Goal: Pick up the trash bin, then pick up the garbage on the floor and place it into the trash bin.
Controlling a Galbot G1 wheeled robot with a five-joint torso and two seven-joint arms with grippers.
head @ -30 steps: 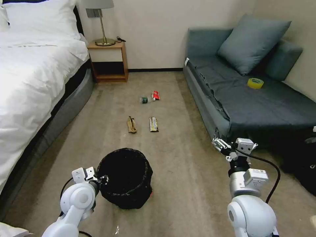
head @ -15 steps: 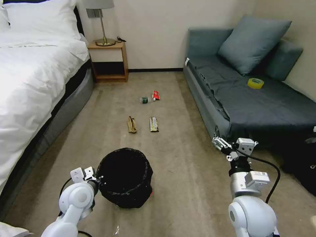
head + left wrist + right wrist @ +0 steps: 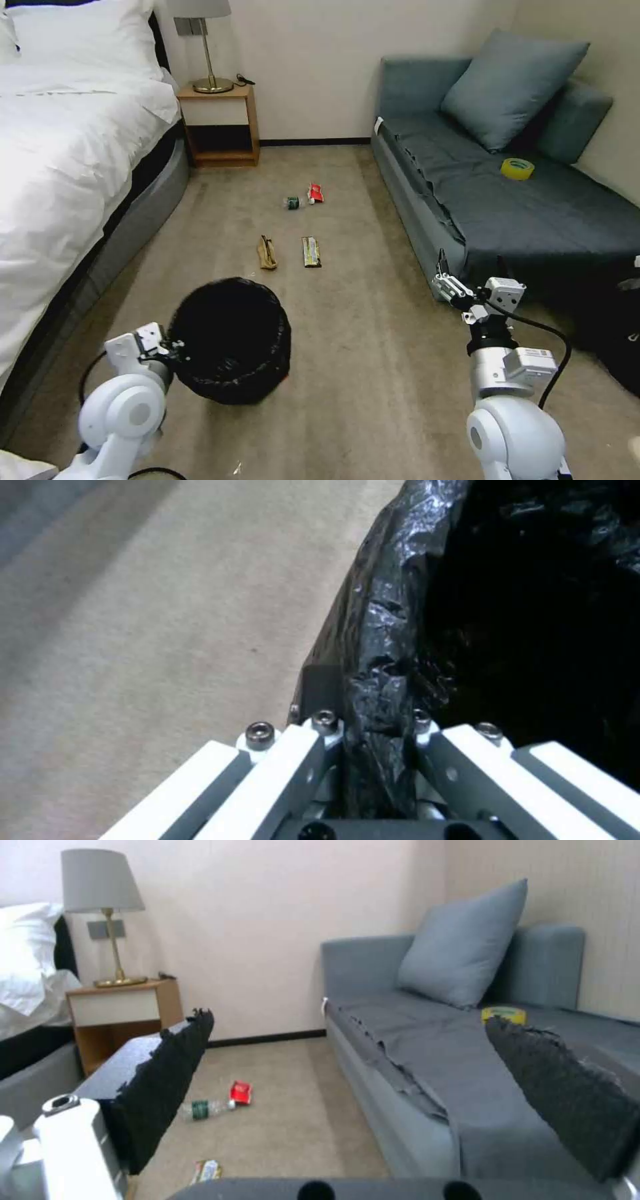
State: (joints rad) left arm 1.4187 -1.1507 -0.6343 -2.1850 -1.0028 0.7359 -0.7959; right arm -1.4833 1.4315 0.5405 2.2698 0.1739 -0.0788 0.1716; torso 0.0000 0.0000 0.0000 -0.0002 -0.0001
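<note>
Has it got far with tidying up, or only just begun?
Early days. The left gripper is clamped on the trash bin rim, so the bin is in hand. All four pieces of garbage lie on the carpet. The right gripper is open and empty.

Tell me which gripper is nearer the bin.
Left. The left gripper is clamped on the bin rim; the right gripper hangs open, apart from it, near the sofa.
</note>
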